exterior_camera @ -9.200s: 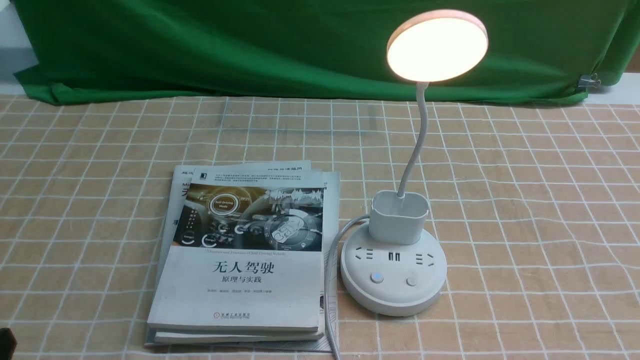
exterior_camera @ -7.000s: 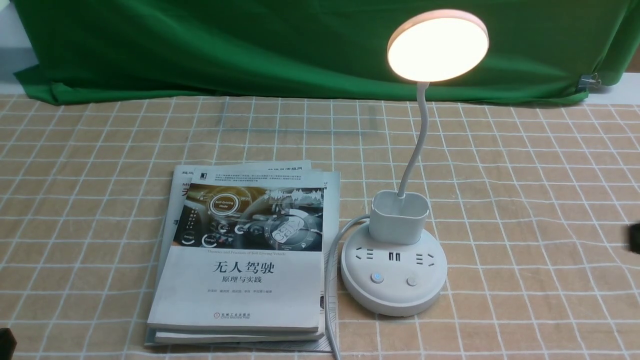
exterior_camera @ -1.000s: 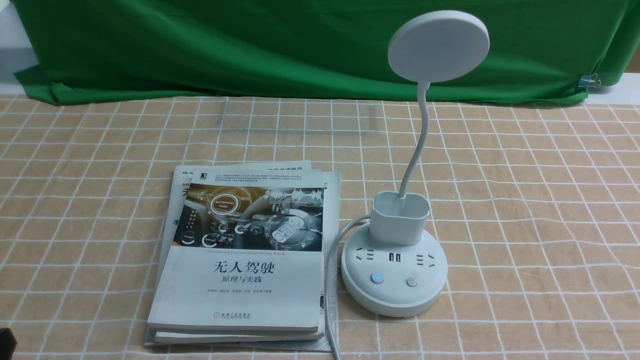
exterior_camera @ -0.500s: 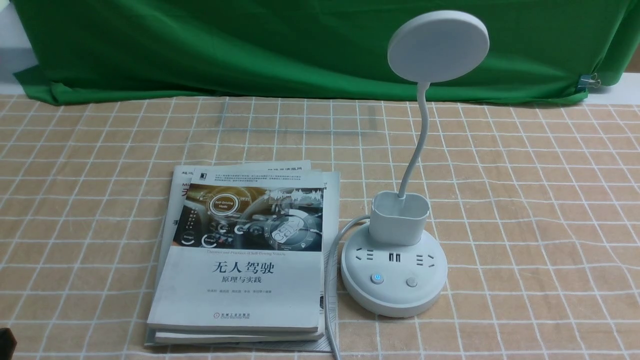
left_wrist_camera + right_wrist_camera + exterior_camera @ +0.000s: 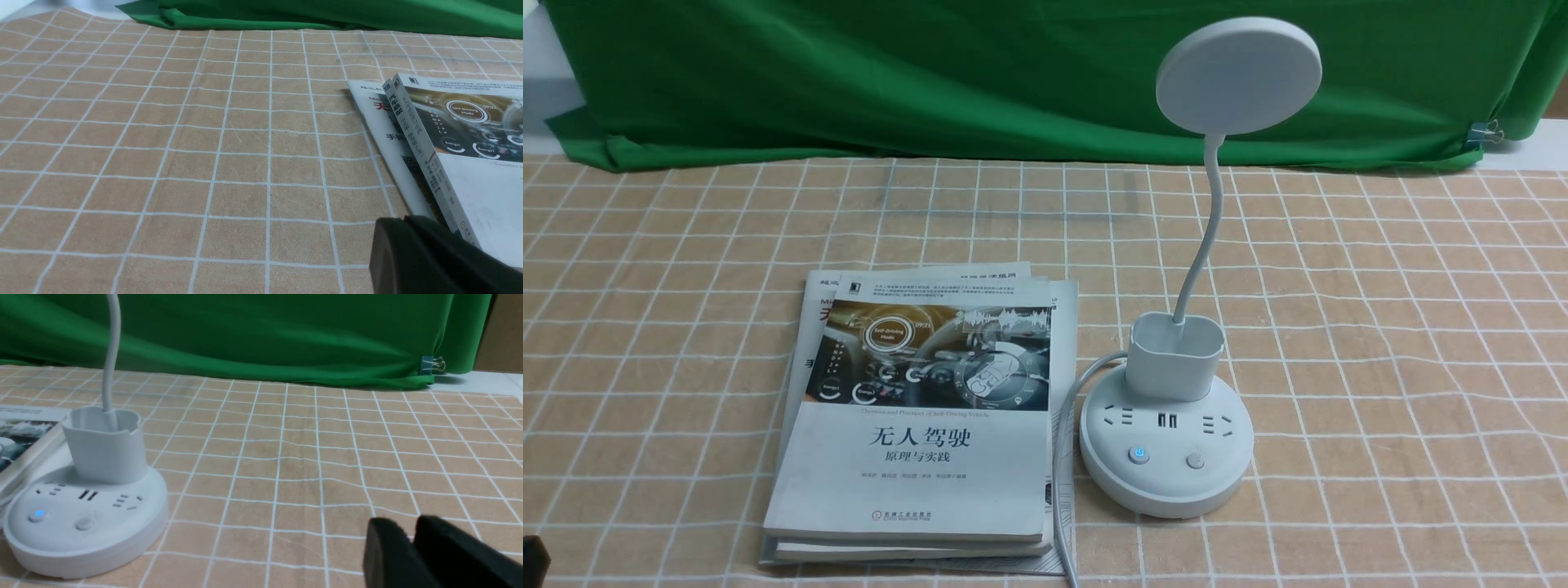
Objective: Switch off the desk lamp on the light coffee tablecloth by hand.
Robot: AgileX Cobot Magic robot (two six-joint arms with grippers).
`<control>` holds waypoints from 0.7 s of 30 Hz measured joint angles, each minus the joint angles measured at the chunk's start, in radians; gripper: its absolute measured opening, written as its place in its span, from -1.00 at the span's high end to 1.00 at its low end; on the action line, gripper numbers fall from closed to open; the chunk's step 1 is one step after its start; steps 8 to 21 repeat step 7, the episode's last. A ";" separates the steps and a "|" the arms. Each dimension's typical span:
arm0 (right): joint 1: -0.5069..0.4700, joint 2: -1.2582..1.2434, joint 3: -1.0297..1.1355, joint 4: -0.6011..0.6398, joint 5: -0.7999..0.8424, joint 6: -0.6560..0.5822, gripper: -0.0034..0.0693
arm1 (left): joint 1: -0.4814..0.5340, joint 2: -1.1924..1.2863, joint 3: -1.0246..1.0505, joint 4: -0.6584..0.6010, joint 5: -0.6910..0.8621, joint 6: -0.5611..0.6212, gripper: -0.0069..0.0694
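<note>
The white desk lamp stands right of centre on the light coffee tablecloth [image 5: 1380, 327]. Its disc head [image 5: 1238, 75] is dark and unlit. Its round base [image 5: 1165, 469] carries a left button [image 5: 1138, 455] with a small blue light and a plain right button [image 5: 1195, 461]. The base also shows in the right wrist view [image 5: 86, 535]. My right gripper [image 5: 408, 528] is part open and empty, low over the cloth well to the right of the base. My left gripper [image 5: 402, 220] is shut and empty beside the books' near left corner; only a black corner of it [image 5: 533, 559] shows in the front view.
A stack of books [image 5: 923, 408] lies just left of the lamp base, and also shows in the left wrist view [image 5: 461, 155]. The lamp's white cord [image 5: 1062, 457] runs between books and base toward the front edge. A green backdrop cloth [image 5: 931, 73] hangs at the back.
The lamp head glowed warm in the oldest frames and is dark now. A black shape at the right edge 7 s ago is gone. Only my right gripper's fingers moved in the last second.
</note>
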 joint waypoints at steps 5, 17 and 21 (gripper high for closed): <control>0.000 0.000 0.000 0.000 0.000 0.000 0.53 | 0.000 0.000 0.000 0.000 0.000 -0.001 0.81; 0.000 0.000 0.000 0.000 0.000 0.000 0.52 | 0.000 0.000 0.000 0.000 0.000 -0.001 0.81; 0.000 0.000 0.000 0.000 0.000 0.000 0.52 | 0.000 0.000 0.000 0.000 0.000 -0.001 0.81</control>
